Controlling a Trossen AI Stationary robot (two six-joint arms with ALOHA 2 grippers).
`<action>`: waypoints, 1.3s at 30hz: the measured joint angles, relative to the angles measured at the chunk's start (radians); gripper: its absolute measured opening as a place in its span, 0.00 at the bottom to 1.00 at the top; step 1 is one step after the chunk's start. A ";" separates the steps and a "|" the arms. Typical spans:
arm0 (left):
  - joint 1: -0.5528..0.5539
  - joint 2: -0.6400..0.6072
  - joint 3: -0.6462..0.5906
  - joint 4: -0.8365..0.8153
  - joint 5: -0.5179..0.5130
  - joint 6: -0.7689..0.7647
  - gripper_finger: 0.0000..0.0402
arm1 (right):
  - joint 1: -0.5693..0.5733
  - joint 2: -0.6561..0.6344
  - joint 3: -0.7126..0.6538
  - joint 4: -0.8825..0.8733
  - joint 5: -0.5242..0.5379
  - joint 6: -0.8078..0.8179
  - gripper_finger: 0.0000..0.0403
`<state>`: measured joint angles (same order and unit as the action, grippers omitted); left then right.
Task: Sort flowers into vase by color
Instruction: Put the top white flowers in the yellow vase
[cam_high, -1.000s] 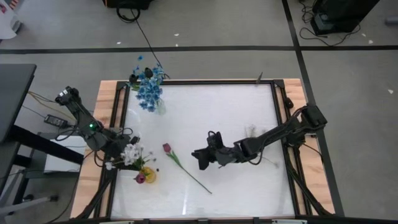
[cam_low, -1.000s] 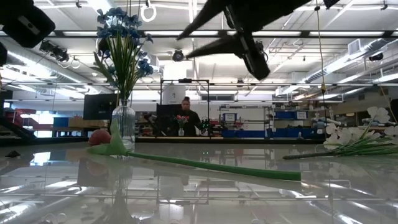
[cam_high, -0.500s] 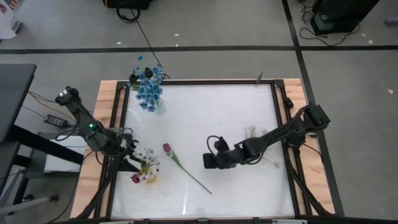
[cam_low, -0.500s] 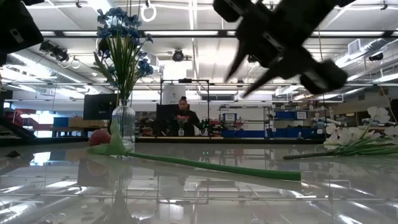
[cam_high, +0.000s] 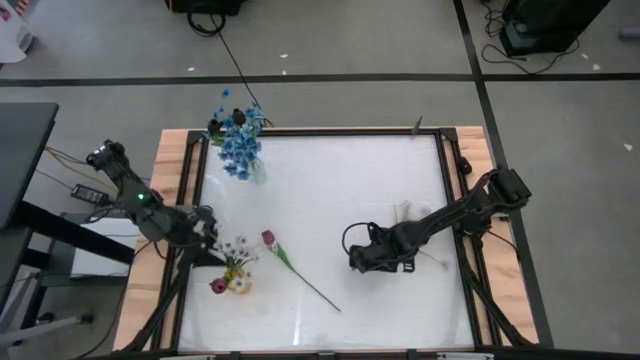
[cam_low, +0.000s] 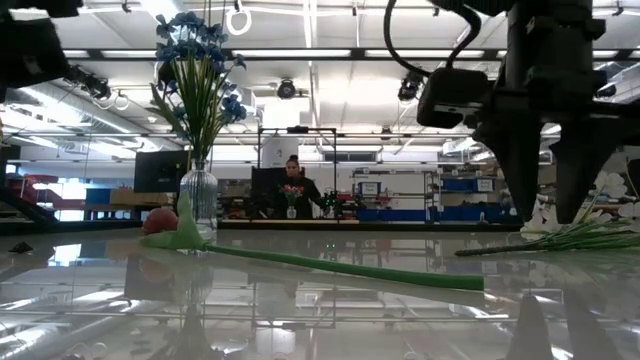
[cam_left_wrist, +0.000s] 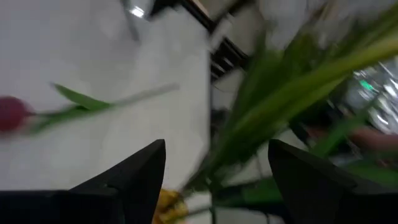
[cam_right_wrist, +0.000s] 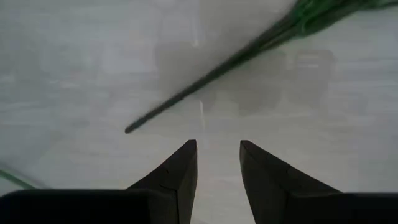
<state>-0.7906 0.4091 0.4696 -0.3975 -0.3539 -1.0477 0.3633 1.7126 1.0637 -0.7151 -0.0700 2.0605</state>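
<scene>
Blue flowers (cam_high: 240, 150) stand in a glass vase (cam_low: 198, 195) at the far left. A pink tulip (cam_high: 268, 238) lies on the table, its stem (cam_low: 350, 268) running toward the near right. White flowers (cam_high: 235, 250) stand beside a yellow and pink cluster (cam_high: 230, 285) at the near left. My left gripper (cam_left_wrist: 217, 146) is open just left of them, their green stems (cam_left_wrist: 280, 99) beyond its fingers. Another white spray (cam_low: 590, 215) lies at the right. My right gripper (cam_low: 550, 205) points down, open, above the table beside that spray's thin stem (cam_right_wrist: 217, 68).
The table has a wooden frame (cam_high: 170, 200) along its left side, with cables by the left arm. A person sits in the room far behind the table (cam_low: 298, 185). Bare white tabletop (cam_high: 340, 180) lies between the blue flowers and my right gripper.
My right gripper has gone toward the table's right edge and down, tipping from nearly level to pointing down. The white flowers have left my left gripper's fingers and swung toward the right, next to the yellow and pink cluster. My left gripper has rolled in place.
</scene>
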 joint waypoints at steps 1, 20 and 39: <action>0.009 0.000 0.027 -0.047 -0.021 -0.004 0.72 | -0.004 0.000 0.000 -0.003 -0.003 -0.009 0.32; 0.029 0.002 0.459 -0.640 -0.215 0.126 0.69 | -0.124 0.000 -0.020 -0.383 -0.119 0.058 0.33; 0.029 0.003 0.501 -0.692 -0.255 0.124 0.55 | -0.168 -0.006 -0.171 -0.068 -0.059 0.202 0.31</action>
<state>-0.7620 0.4122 0.9703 -1.0893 -0.6089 -0.9239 0.1951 1.7071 0.8925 -0.7831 -0.1287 2.2627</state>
